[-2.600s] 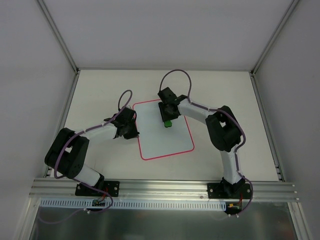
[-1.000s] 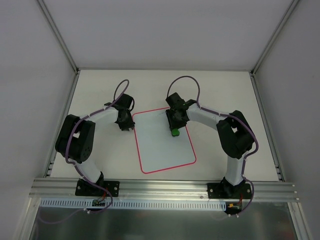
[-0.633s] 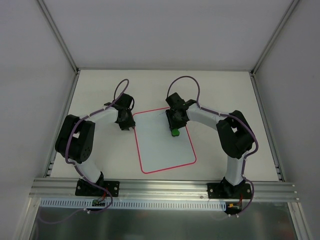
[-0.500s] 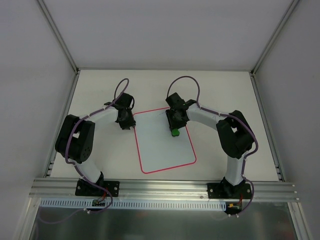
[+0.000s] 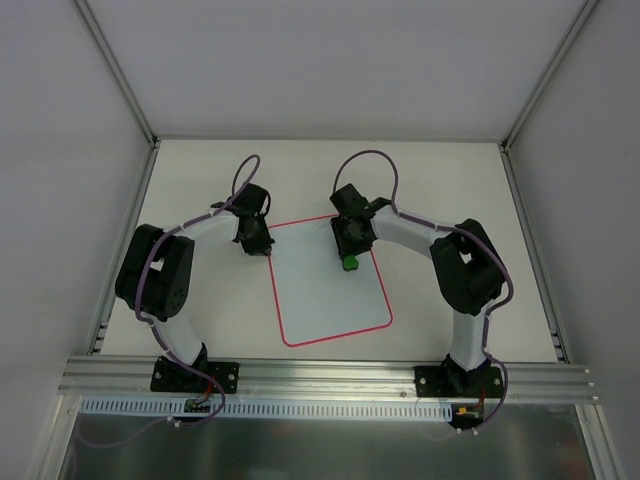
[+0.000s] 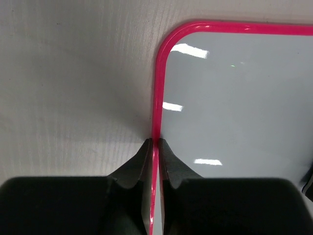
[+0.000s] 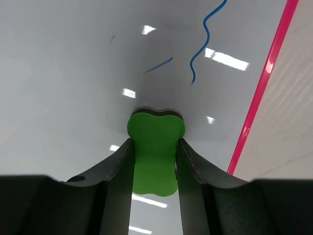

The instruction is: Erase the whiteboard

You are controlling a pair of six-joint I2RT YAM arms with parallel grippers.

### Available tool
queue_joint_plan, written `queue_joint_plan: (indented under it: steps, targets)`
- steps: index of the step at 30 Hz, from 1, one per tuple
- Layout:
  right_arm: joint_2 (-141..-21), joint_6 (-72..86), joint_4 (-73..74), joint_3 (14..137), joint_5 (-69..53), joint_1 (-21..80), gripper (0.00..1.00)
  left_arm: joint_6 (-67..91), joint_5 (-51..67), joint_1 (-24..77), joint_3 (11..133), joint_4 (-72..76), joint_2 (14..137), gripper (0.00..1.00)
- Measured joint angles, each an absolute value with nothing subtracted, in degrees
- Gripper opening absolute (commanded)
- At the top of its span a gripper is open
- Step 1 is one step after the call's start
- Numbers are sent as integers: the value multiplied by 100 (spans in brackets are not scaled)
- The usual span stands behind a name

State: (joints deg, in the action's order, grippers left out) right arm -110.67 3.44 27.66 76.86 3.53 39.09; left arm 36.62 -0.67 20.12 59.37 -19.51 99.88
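The whiteboard (image 5: pixel 325 300) lies flat in the middle of the table, white with a pink rim. My left gripper (image 5: pixel 264 247) is at its far left corner. In the left wrist view the left gripper (image 6: pixel 155 143) is shut on the pink rim (image 6: pixel 157 88), one finger on each side. My right gripper (image 5: pixel 350 256) is over the board's far right part, shut on a small green block (image 5: pixel 350 264). In the right wrist view the green block (image 7: pixel 155 142) sits pressed on the board between the fingers, with a blue pen squiggle (image 7: pixel 204 41) and a short blue stroke (image 7: pixel 159 65) just beyond it.
The off-white table (image 5: pixel 450 190) is walled by grey panels on three sides. An aluminium rail (image 5: pixel 320 375) with both arm bases runs along the near edge. The board's right rim (image 7: pixel 266 83) lies close to the right of the block.
The left gripper has slid onto the board's left edge and closed on the rim. The right gripper and green block have just begun to move.
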Motion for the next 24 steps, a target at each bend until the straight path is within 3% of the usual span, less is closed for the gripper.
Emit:
queue_joint_plan:
  steps: [1,10,24]
  targets:
    - [-11091,344,2764,7714,381,3903,0,3662,-64,2014,5937,-1944,9988,0]
    - [-11489,344,2738,8232,727,3710,1,3645,-45,2016,5863,-1841,9959,0]
    - [-12691,423,3262,10071,812,3533,0,3514,1,2215,5227,-1328,9524,0]
